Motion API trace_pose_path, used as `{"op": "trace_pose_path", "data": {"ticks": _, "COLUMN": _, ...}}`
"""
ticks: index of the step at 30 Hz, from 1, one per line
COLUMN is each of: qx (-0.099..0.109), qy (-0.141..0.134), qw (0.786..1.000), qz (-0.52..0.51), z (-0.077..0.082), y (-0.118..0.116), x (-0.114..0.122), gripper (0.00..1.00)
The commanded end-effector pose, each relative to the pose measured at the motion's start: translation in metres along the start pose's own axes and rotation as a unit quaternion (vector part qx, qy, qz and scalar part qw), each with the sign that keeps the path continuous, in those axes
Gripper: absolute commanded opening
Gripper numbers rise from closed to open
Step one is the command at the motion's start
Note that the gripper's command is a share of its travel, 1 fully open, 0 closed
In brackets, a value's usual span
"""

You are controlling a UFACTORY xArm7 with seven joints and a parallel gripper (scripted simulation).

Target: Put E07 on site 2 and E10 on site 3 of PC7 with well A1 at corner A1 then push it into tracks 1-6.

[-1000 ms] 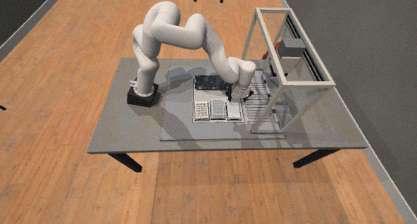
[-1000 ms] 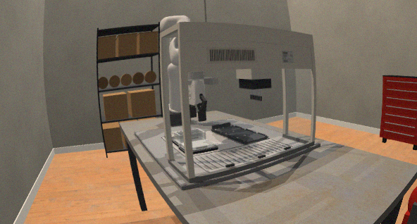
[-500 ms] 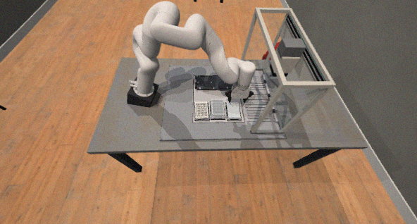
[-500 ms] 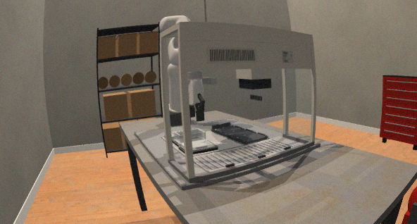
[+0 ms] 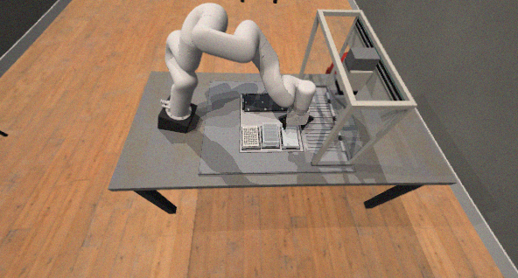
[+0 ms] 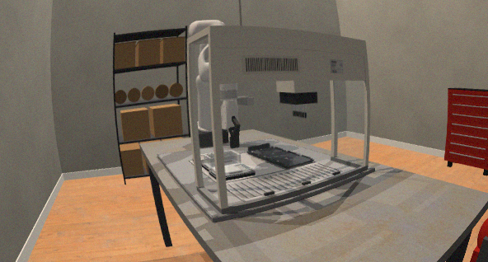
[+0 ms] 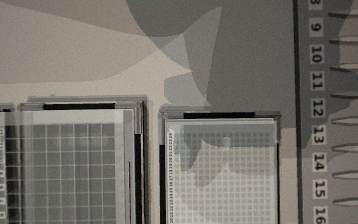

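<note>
Top view: claw [image 5: 298,119] spread wide, holding nothing, hanging over E10 [image 5: 290,136] in the right nest. E07 [image 5: 270,135] sits left of it; PC7 [image 5: 258,102] loose on worktop [image 5: 144,170].

E10 [image 7: 222,172] between E07 [image 7: 70,167] and rails [image 7: 347,120]

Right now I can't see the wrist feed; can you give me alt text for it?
Looking straight down on two plates in their nests: the coarse-gridded deep-well block E07 at left and the fine-gridded 384-well plate E10 at right. Along the right edge run the apron's track numbers, 8 to 16, beside the rails. No gripper fingers show.
</note>
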State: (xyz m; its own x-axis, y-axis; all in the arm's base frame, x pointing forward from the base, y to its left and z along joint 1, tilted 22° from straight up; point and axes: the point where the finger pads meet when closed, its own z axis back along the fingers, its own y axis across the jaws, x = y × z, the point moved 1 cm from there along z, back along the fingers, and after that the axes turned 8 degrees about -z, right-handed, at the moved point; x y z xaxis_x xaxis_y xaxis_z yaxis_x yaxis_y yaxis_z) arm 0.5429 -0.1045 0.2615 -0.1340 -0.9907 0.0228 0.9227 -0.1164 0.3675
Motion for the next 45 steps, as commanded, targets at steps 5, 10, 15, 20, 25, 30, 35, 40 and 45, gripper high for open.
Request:
{"op": "trace_pose_path", "data": {"ticks": 5, "qx": 0.002, "qy": 0.001, "qw": 1.0, "qz": 0.0, "z": -0.01, "y": 0.002, "x": 0.0, "gripper": 1.0}}
{"op": "trace_pose_path", "data": {"ticks": 10, "qx": 0.002, "qy": 0.001, "qw": 1.0, "qz": 0.0, "z": -0.018, "y": 0.002, "x": 0.0, "gripper": 1.0}}
{"op": "trace_pose_path", "data": {"ticks": 15, "qx": 0.002, "qy": 0.001, "qw": 1.0, "qz": 0.0, "z": -0.025, "y": 0.002, "x": 0.0, "gripper": 1.0}}
{"op": "trace_pose_path", "data": {"ticks": 20, "qx": 0.002, "qy": 0.001, "qw": 1.0, "qz": 0.0, "z": -0.031, "y": 0.002, "x": 0.0, "gripper": 1.0}}
{"op": "trace_pose_path", "data": {"ticks": 25, "qx": 0.002, "qy": 0.001, "qw": 1.0, "qz": 0.0, "z": -0.04, "y": 0.002, "x": 0.0, "gripper": 1.0}}
{"op": "trace_pose_path", "data": {"ticks": 30, "qx": 0.002, "qy": 0.001, "qw": 1.0, "qz": 0.0, "z": -0.048, "y": 0.002, "x": 0.0, "gripper": 1.0}}
{"op": "trace_pose_path", "data": {"ticks": 35, "qx": 0.002, "qy": 0.001, "qw": 1.0, "qz": 0.0, "z": -0.053, "y": 0.002, "x": 0.0, "gripper": 1.0}}
{"op": "trace_pose_path", "data": {"ticks": 40, "qx": 0.002, "qy": 0.001, "qw": 1.0, "qz": 0.0, "z": -0.061, "y": 0.002, "x": 0.0, "gripper": 1.0}}
{"op": "trace_pose_path", "data": {"ticks": 45, "qx": 0.002, "qy": 0.001, "qw": 1.0, "qz": 0.0, "z": -0.068, "y": 0.002, "x": 0.0, "gripper": 1.0}}
